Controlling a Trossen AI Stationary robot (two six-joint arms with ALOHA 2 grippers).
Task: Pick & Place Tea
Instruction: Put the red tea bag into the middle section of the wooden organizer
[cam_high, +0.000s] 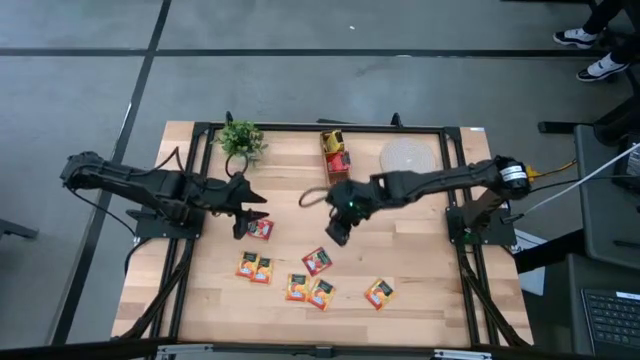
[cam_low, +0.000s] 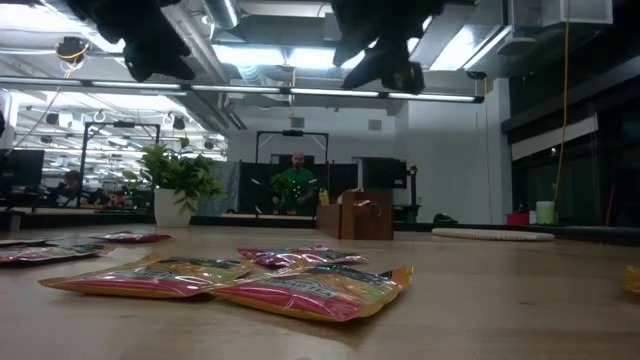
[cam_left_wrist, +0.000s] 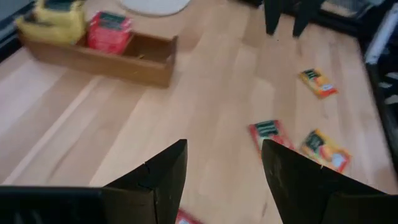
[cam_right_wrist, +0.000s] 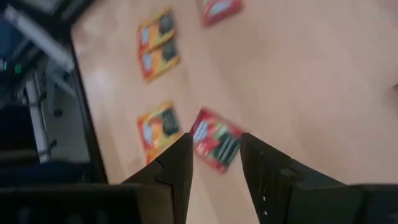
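Pincer tips are held apart and empty over loose tea sachets.

Right pincer (cam_high: 338, 232) is seen hanging above the counter (cam_high: 430, 270), its 2 fingers (cam_right_wrist: 174, 171) parted with nothing between them. A red sachet (cam_right_wrist: 215, 144) lies flat right under it, a bit toward the counter's front edge, with its sides turned slantwise to the fingers. Left pincer (cam_high: 245, 222) is also held apart and empty, just beside another red sachet (cam_high: 261, 229). Each arm is near its own sachet. More sachets (cam_high: 309, 290) are spread toward the front. A wooden box (cam_left_wrist: 102, 59) with sachets in it, a small plant (cam_high: 240, 138) and a round mat (cam_high: 408, 157) are set at the back. Nothing is seen in the way.
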